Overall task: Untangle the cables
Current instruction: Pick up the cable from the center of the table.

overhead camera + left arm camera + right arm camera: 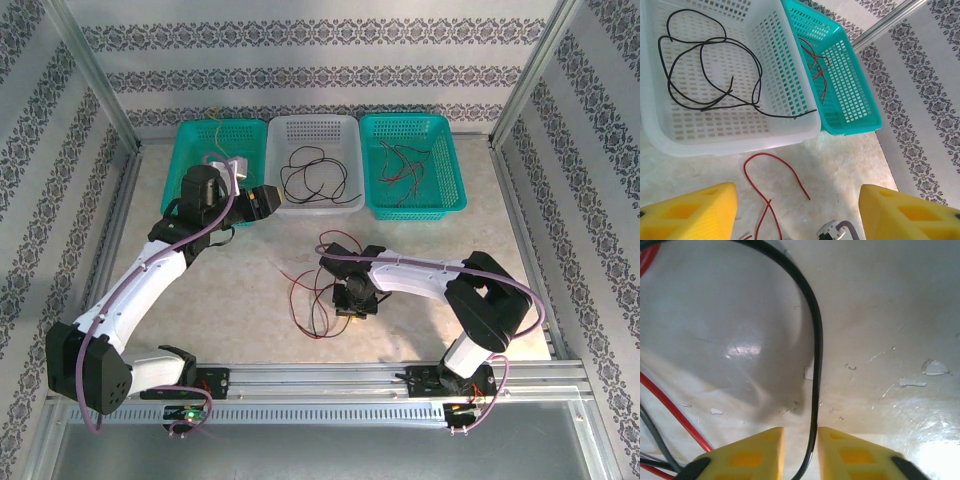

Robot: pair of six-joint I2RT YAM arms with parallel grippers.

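A tangle of red and black cables (pixel 318 290) lies on the table. My right gripper (pixel 355 303) is down on it. In the right wrist view a black cable (pixel 816 365) runs between the yellow fingers (pixel 840 450), touching the right one. My right gripper (pixel 801 432) is nearly closed, with a small gap left of the cable. Red cables (pixel 675 412) lie to its left. My left gripper (pixel 262 200) hovers by the white basket (pixel 345 130). In its wrist view the left gripper (pixel 797 192) is open and holds nothing, above a loose red cable (pixel 782 165).
Black cables (pixel 710 70) lie in the white basket (pixel 790 75). Red cables (pixel 405 160) lie in the right teal basket (pixel 450 170). A left teal basket (pixel 190 150) holds a thin yellow wire (pixel 222 128). Metal rails frame the table.
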